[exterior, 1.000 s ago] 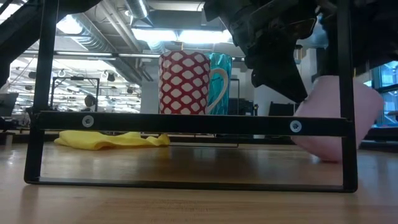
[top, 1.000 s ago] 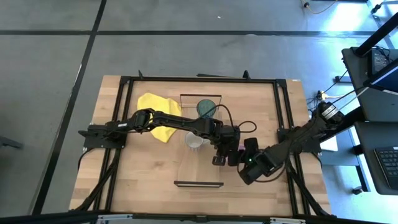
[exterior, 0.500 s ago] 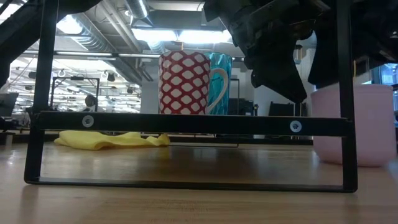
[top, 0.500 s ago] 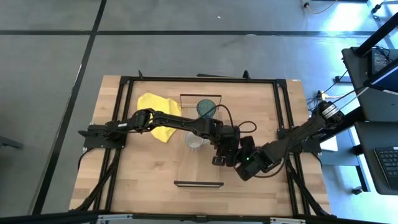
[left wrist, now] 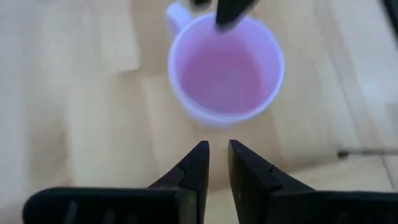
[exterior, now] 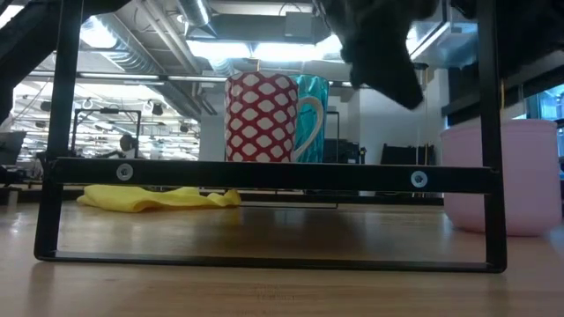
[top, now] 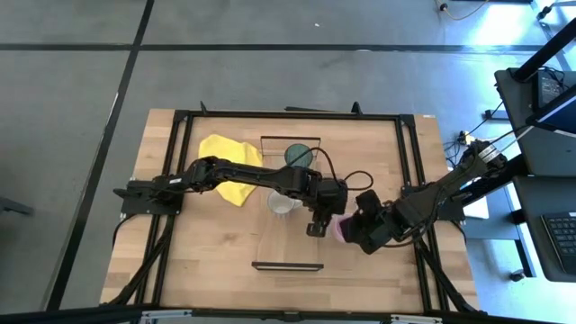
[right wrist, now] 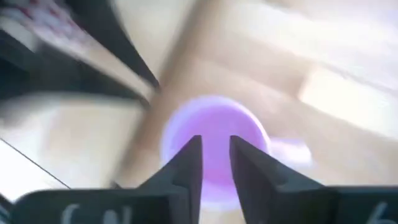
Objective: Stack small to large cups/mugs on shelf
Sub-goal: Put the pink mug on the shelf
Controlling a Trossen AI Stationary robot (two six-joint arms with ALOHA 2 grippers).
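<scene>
The pink mug point(top: 338, 227) stands upright on its base on the table, just right of the shelf board point(top: 288, 245); it also shows in the low view point(exterior: 522, 176). My left gripper point(top: 314, 228) hovers shut at its left, above the table point(left wrist: 216, 152). My right gripper point(top: 359, 225) is at its right, raised above it, fingers a narrow gap apart point(right wrist: 216, 149). The white mug with a red pattern point(top: 284, 204) point(exterior: 260, 116) and the teal tumbler point(top: 298, 156) point(exterior: 315, 110) stand on the board.
A yellow cloth point(top: 225, 162) lies on the table left of the shelf's far end. The shelf's dark end piece point(exterior: 264, 174) stands near the front. The table's black frame point(top: 409, 153) runs along its edges.
The pink mug has gone from tilted to upright on the table. My right gripper has then come off it, rising and moving toward the table's right edge. My left gripper has risen a little beside the mug.
</scene>
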